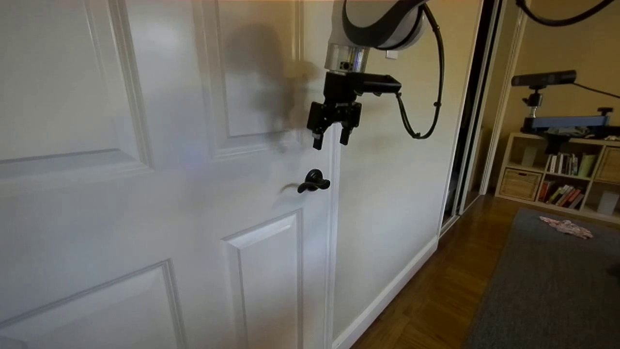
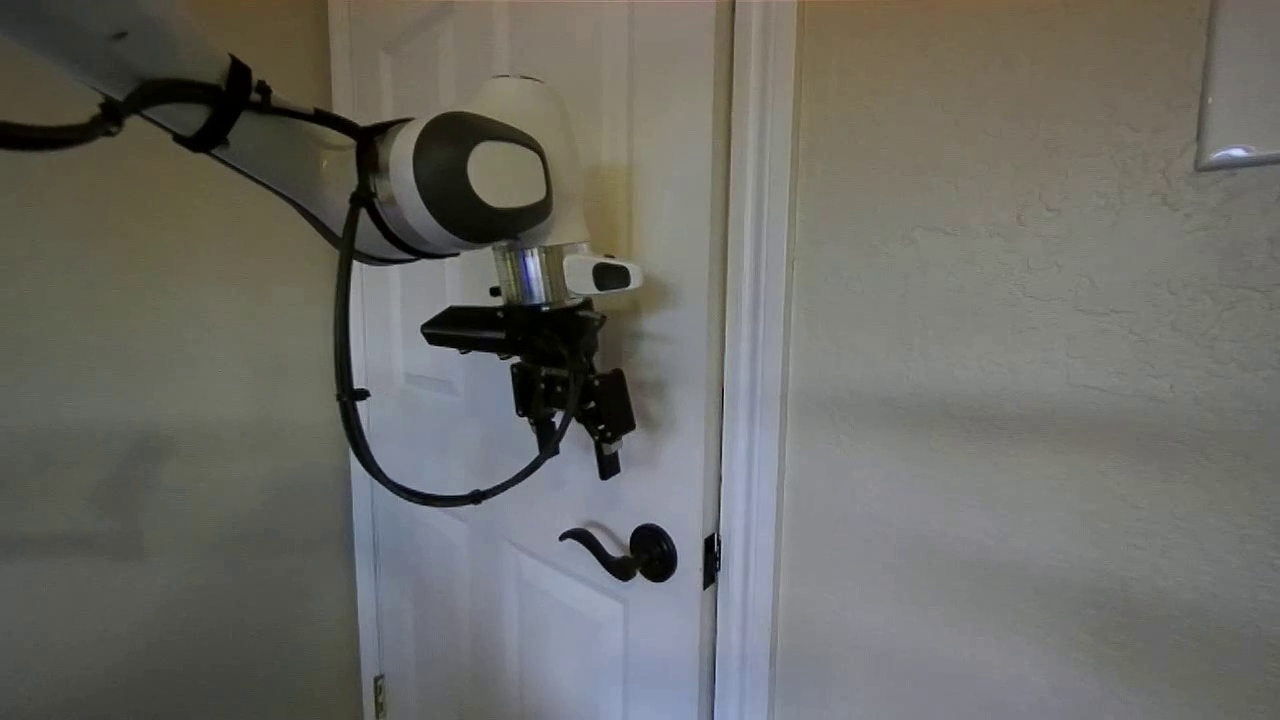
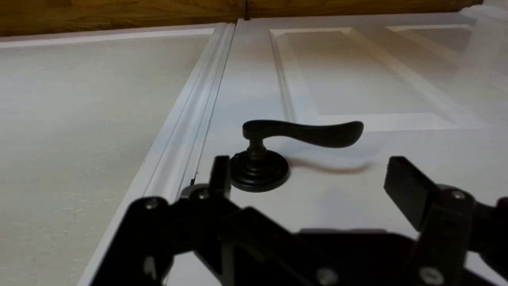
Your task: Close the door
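Note:
The white panelled door (image 1: pixel 184 203) fills the left of an exterior view and also shows behind the arm in an exterior view (image 2: pixel 670 430). It stands close to its frame; I cannot tell whether it is latched. Its black lever handle (image 1: pixel 314 182) shows in both exterior views (image 2: pixel 652 552) and in the wrist view (image 3: pixel 309 133). My gripper (image 1: pixel 331 142) points down above the handle, apart from it. In an exterior view, its fingertips (image 2: pixel 579 460) are above the lever. In the wrist view, its fingers (image 3: pixel 308 174) are wide apart with nothing between them.
A white door frame (image 2: pixel 757 350) borders the door, with a dark latch plate (image 2: pixel 711 560) at the edge. A wall (image 1: pixel 387 194) adjoins it. A cable (image 2: pixel 345 350) loops from the arm. A grey rug (image 1: pixel 528 286) and a low shelf (image 1: pixel 528 168) are farther off.

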